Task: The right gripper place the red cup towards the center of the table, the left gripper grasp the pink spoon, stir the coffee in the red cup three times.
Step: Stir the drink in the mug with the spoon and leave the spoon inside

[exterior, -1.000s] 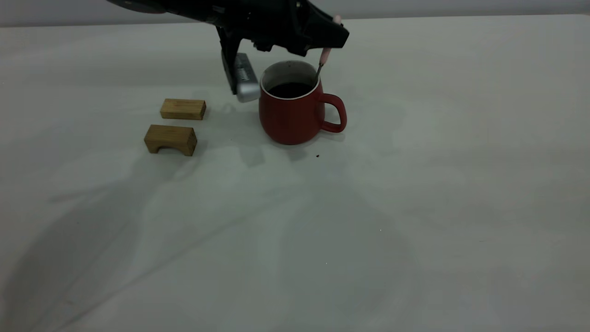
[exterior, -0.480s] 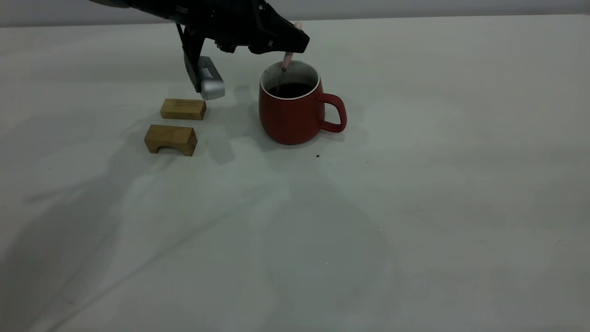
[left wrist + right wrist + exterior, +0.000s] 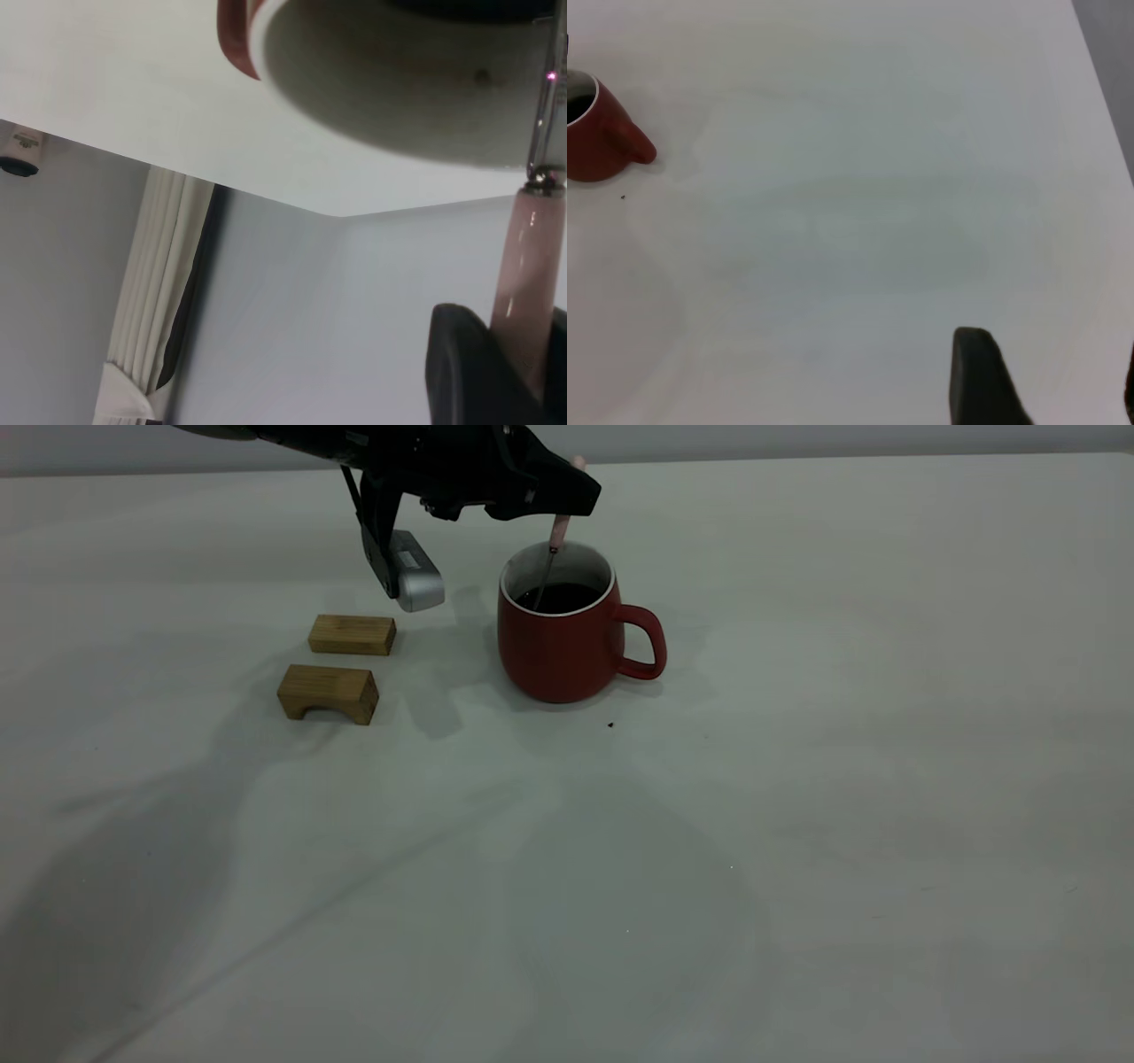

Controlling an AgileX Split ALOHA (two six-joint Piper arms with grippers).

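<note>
The red cup [image 3: 558, 651] stands upright on the table [image 3: 797, 797], handle to the right, with dark coffee [image 3: 567, 596] inside. Just above its rim, my left gripper [image 3: 571, 500] is shut on the pink handle of the pink spoon [image 3: 556, 536]; the metal neck slants down into the coffee near the cup's left inner wall. In the left wrist view the pink spoon [image 3: 529, 266] runs from the left gripper [image 3: 523, 354] to the cup [image 3: 399, 88]. The right gripper [image 3: 1050, 381] hovers open and empty over bare table, far from the cup [image 3: 594, 142].
Two wooden blocks lie left of the cup: a flat one [image 3: 352, 635] and an arch-shaped one [image 3: 328, 693]. The left arm's silver-grey part [image 3: 416, 583] hangs just above the flat block. A dark speck [image 3: 610, 724] lies in front of the cup.
The left gripper carried the spoon from the cup's right rim across to its left side, then edged slightly back right. The cup has not moved.
</note>
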